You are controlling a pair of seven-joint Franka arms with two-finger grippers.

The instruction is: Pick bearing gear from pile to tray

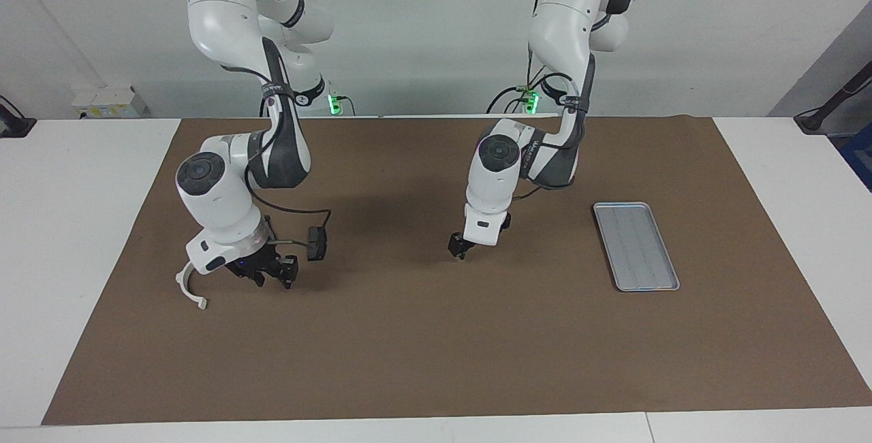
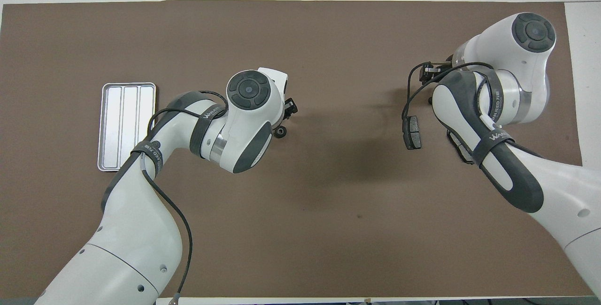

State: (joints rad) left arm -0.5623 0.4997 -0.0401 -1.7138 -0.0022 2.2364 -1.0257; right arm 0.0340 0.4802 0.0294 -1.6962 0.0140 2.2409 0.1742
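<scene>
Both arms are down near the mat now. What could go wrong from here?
The right gripper works low over the mat, with the white bracket and a brake pad close by; it may knock them. The left gripper hangs over bare mat, and its arm partly overhangs the tray, so a sweep might shift it.

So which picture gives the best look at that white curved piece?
The facing view. There the white curved bracket lies in plain sight on the brown mat, just beside the right pincer, most of its arc showing. In the overhead view the right arm covers that spot, so the bracket cannot be seen.
</scene>
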